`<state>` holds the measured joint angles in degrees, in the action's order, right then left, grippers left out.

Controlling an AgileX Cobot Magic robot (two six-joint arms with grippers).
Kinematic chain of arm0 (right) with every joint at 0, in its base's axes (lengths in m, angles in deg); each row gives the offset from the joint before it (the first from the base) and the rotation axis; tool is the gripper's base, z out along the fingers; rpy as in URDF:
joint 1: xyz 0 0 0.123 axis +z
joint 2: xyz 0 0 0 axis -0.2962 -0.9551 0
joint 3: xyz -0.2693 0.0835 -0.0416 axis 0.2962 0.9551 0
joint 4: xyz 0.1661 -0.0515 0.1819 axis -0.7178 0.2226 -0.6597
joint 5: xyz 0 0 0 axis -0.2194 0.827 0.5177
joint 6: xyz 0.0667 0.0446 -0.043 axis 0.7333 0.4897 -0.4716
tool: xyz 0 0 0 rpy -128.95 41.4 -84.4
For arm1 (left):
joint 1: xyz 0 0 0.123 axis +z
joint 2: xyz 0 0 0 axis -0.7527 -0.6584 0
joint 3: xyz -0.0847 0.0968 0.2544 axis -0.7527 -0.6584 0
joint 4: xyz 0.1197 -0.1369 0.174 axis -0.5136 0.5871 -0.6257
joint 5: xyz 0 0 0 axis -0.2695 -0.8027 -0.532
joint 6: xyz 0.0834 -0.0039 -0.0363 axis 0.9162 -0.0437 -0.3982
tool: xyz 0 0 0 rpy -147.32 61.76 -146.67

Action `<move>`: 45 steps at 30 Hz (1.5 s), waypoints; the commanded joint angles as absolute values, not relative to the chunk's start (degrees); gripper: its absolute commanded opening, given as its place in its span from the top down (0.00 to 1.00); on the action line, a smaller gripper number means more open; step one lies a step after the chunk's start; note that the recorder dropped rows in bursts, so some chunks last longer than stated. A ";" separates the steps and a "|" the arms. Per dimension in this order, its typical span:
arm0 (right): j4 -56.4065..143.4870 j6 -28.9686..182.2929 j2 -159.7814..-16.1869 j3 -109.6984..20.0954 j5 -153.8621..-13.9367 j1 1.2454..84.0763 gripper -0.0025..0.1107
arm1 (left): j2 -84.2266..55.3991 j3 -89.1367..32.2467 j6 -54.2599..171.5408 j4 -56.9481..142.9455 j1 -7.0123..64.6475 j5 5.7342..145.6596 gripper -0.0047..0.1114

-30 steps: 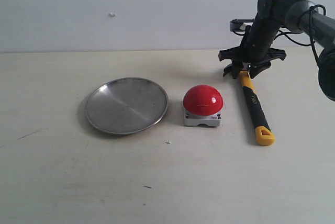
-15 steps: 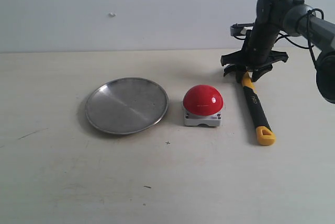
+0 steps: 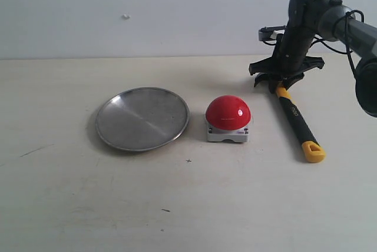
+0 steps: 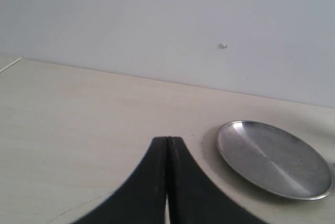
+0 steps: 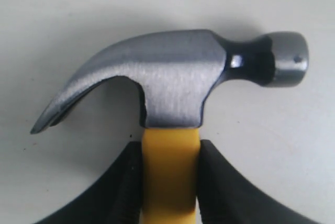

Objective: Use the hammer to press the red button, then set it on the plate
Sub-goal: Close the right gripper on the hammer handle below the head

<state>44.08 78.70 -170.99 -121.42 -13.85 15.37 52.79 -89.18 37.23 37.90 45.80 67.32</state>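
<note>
The right arm [image 3: 344,25] reaches in over the right edge of the table [image 3: 177,205] and bends down at the wrist. The right gripper [image 3: 283,79] points straight down near the far right corner. Its two black fingers [image 5: 123,190] are clamped on either side of the hammer [image 5: 172,80], on the yellow neck just under the head. The left gripper [image 4: 167,143] has its fingers pressed flat together with nothing between them.

Hammer [image 5: 172,77] seemingly snug in right gripper [image 5: 170,156]
</note>
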 commanded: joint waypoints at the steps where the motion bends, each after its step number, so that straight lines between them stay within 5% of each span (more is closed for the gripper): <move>1: 44.91 77.86 -170.86 -121.17 -13.94 15.25 0.98 | 52.92 -89.14 36.76 37.88 45.37 68.05 0.96; 22: 43.54 75.15 -168.98 -115.48 -13.94 15.25 0.98 | 52.92 -89.14 36.76 37.88 45.37 68.05 0.96; 32: 45.13 76.14 -168.10 -115.75 -13.94 15.25 0.59 | 52.92 -89.14 36.76 37.88 45.37 68.05 0.96; 45: 44.72 75.91 -166.98 -115.75 -13.94 15.25 0.51 | 52.92 -89.14 36.76 37.88 45.37 68.05 0.96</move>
